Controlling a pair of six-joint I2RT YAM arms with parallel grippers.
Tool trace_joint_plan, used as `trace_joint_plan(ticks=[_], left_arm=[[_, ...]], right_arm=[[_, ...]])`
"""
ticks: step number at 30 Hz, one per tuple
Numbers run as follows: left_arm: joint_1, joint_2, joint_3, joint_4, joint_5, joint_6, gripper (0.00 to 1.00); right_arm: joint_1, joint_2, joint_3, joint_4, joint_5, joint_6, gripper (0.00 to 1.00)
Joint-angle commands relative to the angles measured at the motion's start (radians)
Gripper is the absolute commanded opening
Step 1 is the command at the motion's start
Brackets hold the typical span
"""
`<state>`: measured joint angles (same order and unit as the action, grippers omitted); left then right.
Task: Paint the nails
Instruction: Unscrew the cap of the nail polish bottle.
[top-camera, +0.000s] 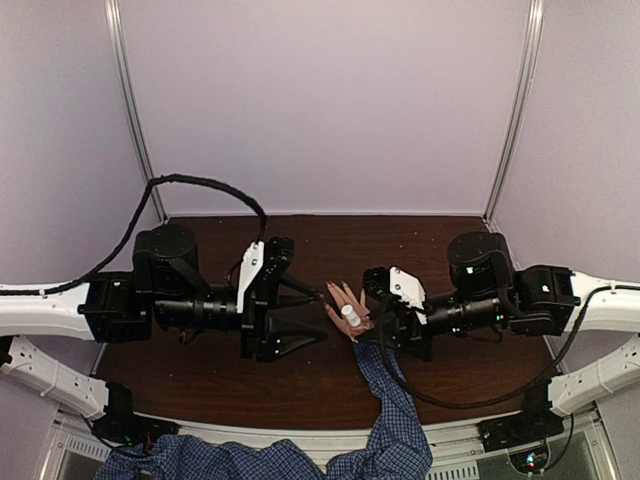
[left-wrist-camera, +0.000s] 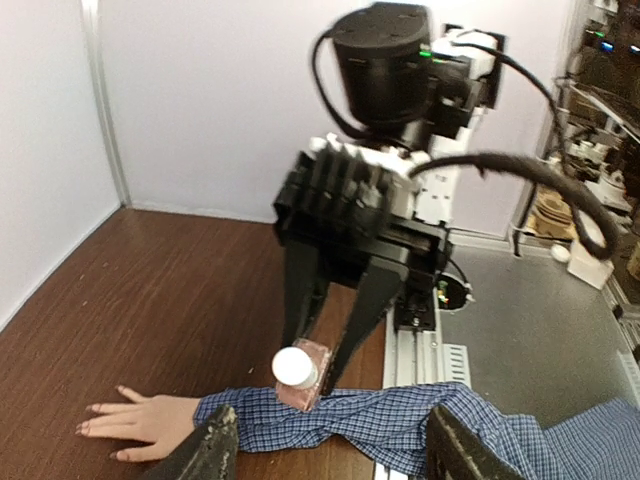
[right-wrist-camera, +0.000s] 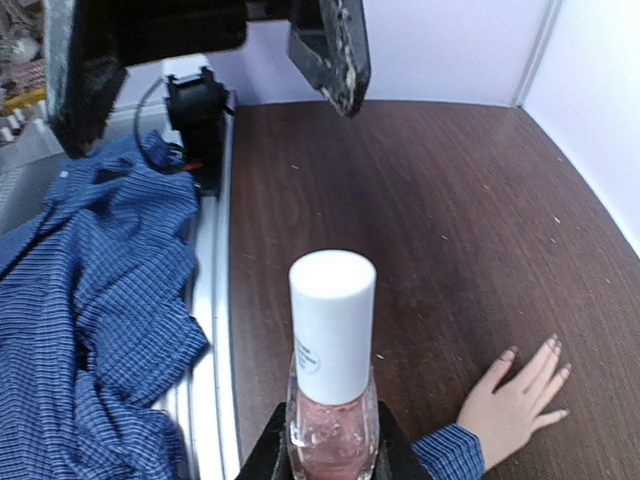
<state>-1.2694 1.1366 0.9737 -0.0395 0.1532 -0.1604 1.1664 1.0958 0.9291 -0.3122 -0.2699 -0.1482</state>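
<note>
A light-skinned hand in a blue checked sleeve lies flat on the dark wooden table, fingers spread. Its nails show as small pinkish tips, also visible in the left wrist view as nails. My right gripper is shut on a pink nail-polish bottle with its white cap on, held upright well above the hand. In the overhead view the bottle sits over the hand. My left gripper is open and holds nothing, left of the hand and facing the bottle.
The person's blue shirt bunches over the metal rail at the table's near edge. White walls enclose the table on three sides. A black cable loops behind the left arm.
</note>
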Motion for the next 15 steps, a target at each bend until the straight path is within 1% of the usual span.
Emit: trace_joint_plan(ticks=[1,3,8,12,15], left_arm=[[0.004,-0.042,-0.09,0.259,0.263,0.164,0.64],[0.004,-0.037,-0.087,0.282,0.293,0.193,0.63],[0.003,0.035,-0.011,0.24,0.409,0.224,0.58],[0.002,0.09,0.019,0.258,0.473,0.214,0.54],[0.002,0.115,0.032,0.273,0.51,0.203,0.49]], right_arm=[[-0.004,-0.035,0.029,0.065,-0.278,0.028,0.0],[-0.004,-0.028,0.046,0.071,-0.362,0.031,0.0],[-0.004,0.032,0.09,0.081,-0.516,0.047,0.0],[-0.003,0.061,0.111,0.101,-0.583,0.062,0.0],[-0.002,0.067,0.118,0.106,-0.606,0.068,0.0]])
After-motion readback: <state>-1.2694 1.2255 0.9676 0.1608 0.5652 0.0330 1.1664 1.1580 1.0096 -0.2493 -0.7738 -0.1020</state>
